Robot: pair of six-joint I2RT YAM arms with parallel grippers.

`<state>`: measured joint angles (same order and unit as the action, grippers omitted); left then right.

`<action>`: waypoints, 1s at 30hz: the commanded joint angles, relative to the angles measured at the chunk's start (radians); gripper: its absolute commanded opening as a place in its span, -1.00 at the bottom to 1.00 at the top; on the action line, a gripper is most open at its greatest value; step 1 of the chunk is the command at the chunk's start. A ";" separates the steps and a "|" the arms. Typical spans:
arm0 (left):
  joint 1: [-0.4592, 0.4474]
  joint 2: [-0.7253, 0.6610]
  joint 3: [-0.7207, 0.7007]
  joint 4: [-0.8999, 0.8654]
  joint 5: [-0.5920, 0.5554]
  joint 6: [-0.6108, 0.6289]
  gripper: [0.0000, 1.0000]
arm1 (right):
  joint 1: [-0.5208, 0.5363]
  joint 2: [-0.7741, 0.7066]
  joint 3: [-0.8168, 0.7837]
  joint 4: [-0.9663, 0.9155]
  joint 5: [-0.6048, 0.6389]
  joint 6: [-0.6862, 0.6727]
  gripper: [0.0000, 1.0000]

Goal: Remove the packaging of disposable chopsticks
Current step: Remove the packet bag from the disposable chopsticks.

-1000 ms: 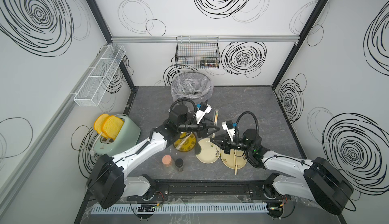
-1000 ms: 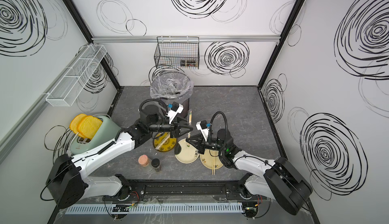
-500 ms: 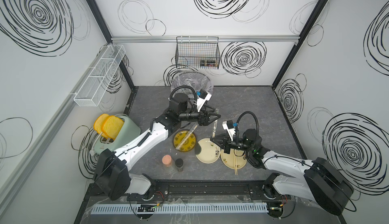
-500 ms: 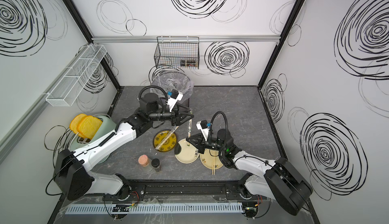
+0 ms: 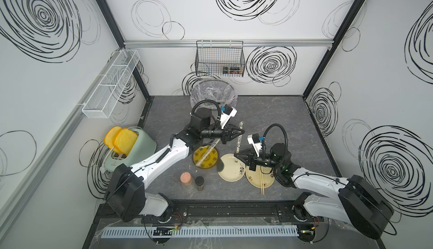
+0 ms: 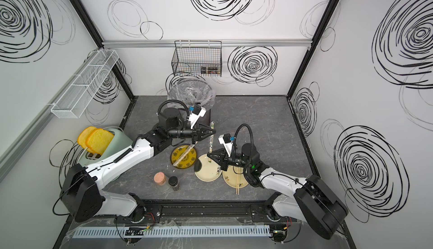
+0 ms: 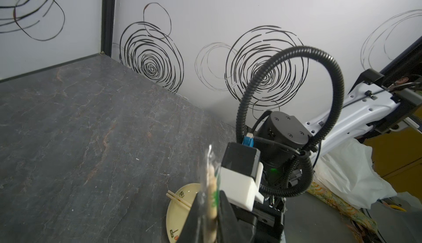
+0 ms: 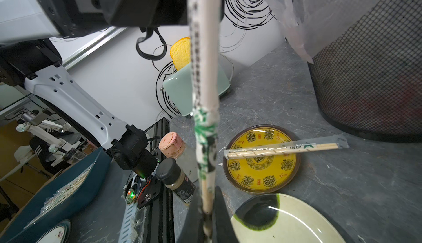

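One pair of disposable chopsticks (image 5: 239,140) in its clear packaging (image 8: 204,125) stands upright between my two grippers. My right gripper (image 5: 235,157) (image 8: 205,198) is shut on the pair's lower end, above a cream plate (image 5: 230,173). The left gripper (image 5: 242,132) (image 7: 210,198) is shut on the upper end, with sleeve (image 7: 208,162) and stick between its jaws. The sleeve is bunched and green-printed near the lower end. A second wrapped pair (image 5: 206,153) (image 8: 283,149) lies across the yellow plate (image 5: 212,163). A bare pair (image 5: 262,180) rests on another cream plate (image 5: 255,181).
A mesh bin with a crinkled clear liner (image 5: 213,93) stands just behind the left arm. A cork-topped jar (image 5: 186,178) and a dark shaker (image 5: 199,182) stand near the front edge. A green toaster with bread (image 5: 131,149) is at the left wall.
The left gripper rose from beside the middle of the held chopsticks, swung toward the back and shut on the top end of the wrapped pair. The right arm stayed still.
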<state>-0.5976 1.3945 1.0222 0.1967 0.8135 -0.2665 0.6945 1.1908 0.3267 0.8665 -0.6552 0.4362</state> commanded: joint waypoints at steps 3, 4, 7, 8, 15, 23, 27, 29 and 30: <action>-0.017 -0.045 -0.094 0.100 0.004 -0.045 -0.69 | 0.008 -0.020 0.011 0.029 0.010 -0.021 -1.00; -0.022 -0.049 -0.113 0.116 0.000 -0.055 -0.70 | 0.009 -0.021 0.011 0.028 0.011 -0.021 -1.00; -0.035 -0.060 -0.173 0.159 -0.006 -0.082 -0.71 | 0.008 -0.022 0.010 0.028 0.016 -0.021 -1.00; -0.041 -0.062 -0.193 0.172 -0.007 -0.091 -0.73 | 0.009 -0.021 0.010 0.029 0.017 -0.021 -1.00; -0.090 -0.090 -0.295 0.272 -0.045 -0.144 -0.78 | 0.009 -0.017 0.009 0.026 0.023 -0.021 -1.00; -0.077 -0.155 -0.269 0.270 -0.106 -0.117 -0.35 | 0.011 -0.011 0.012 0.023 0.023 -0.022 -1.00; -0.048 -0.161 -0.203 0.210 -0.094 -0.089 0.14 | 0.013 -0.012 0.013 0.022 0.025 -0.025 -1.00; -0.032 -0.157 -0.164 0.178 -0.090 -0.074 0.32 | 0.015 -0.011 0.014 0.021 0.025 -0.027 -1.00; -0.026 -0.152 -0.148 0.167 -0.086 -0.067 0.35 | 0.015 -0.011 0.014 0.021 0.025 -0.027 -1.00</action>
<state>-0.6430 1.2560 0.8112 0.3740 0.7097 -0.3580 0.7052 1.1908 0.3264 0.8505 -0.6392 0.4206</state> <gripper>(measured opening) 0.670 0.070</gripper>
